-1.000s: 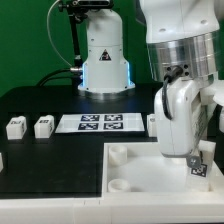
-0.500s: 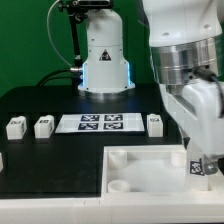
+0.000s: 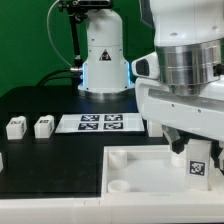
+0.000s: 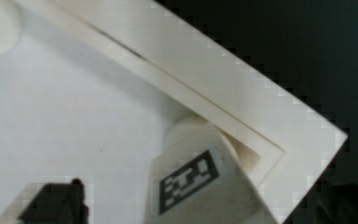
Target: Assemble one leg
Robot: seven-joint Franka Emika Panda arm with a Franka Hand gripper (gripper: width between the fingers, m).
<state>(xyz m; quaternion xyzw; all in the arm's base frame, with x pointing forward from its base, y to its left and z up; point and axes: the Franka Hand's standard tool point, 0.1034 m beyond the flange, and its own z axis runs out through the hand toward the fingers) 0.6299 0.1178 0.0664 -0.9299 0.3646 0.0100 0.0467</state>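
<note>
Rotating over 1 s, the gripper (image 3: pixel 197 152) has now released 1 leg (image 3: pixel 198 163) in the tray's (image 3: pixel 140 172) near corner socket.

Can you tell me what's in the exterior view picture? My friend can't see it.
A big white robot arm's end effector has released a small white leg with a black-and-white tag in the corner of a large white tray. Three more legs sit beside the marker board on a black table.
</note>
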